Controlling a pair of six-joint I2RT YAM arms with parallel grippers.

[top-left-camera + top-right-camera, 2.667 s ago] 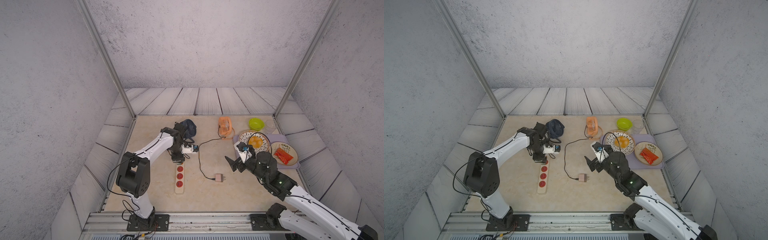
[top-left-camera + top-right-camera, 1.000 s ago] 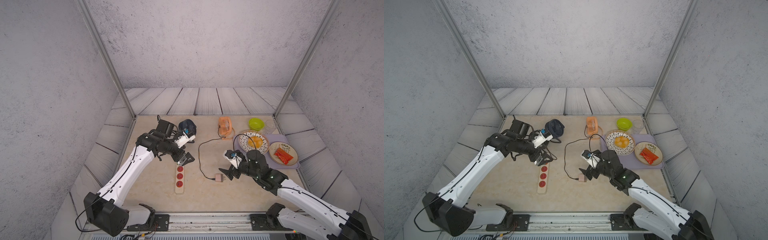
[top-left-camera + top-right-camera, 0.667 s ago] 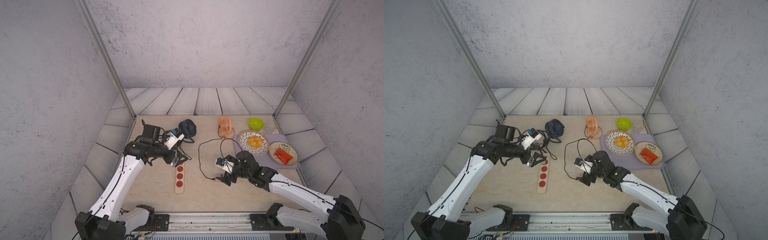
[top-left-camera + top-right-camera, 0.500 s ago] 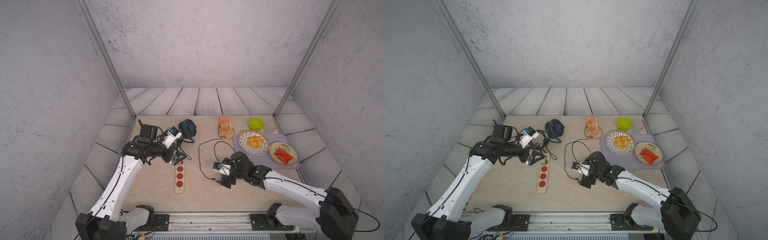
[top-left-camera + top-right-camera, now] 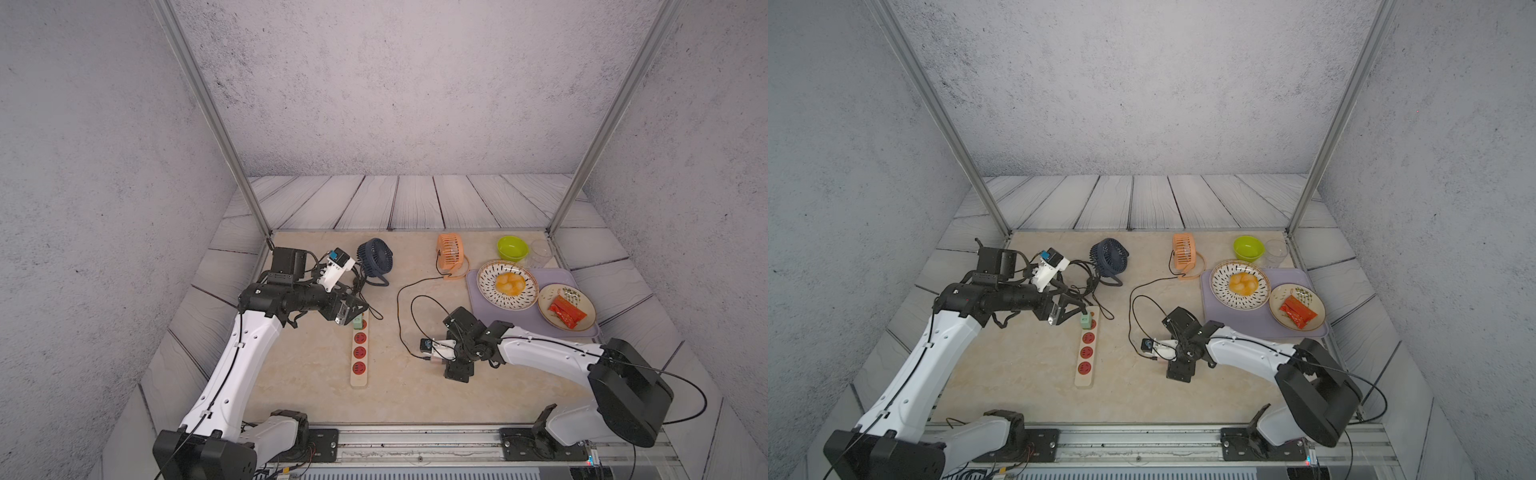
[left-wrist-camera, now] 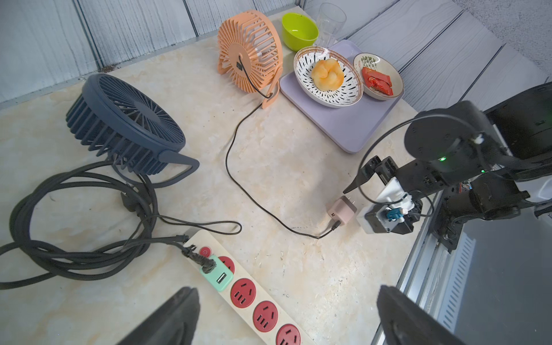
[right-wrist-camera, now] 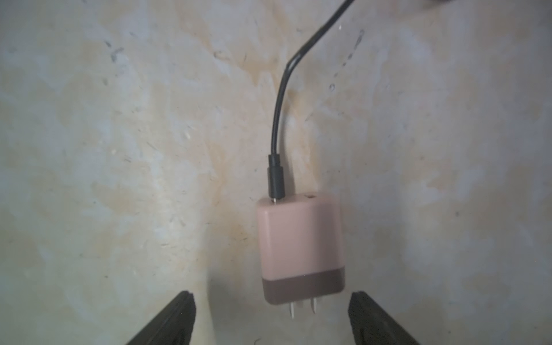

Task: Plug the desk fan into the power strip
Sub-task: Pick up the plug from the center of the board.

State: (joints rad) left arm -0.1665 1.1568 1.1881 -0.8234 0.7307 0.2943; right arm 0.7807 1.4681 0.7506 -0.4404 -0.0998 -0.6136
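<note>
Since a second ago, your right gripper point(image 7: 271, 295) has dropped over the pink square plug adapter point(image 7: 300, 239) of the orange round desk fan point(image 5: 450, 248). Its jaws straddle it, apart, gripping nothing. Centre before closing. The long cream power strip point(image 5: 359, 352) with red sockets lies well aside, near your open, empty left gripper point(image 6: 286, 291).

No lettering can be read, not even on the power strip point(image 6: 254, 304).
</note>
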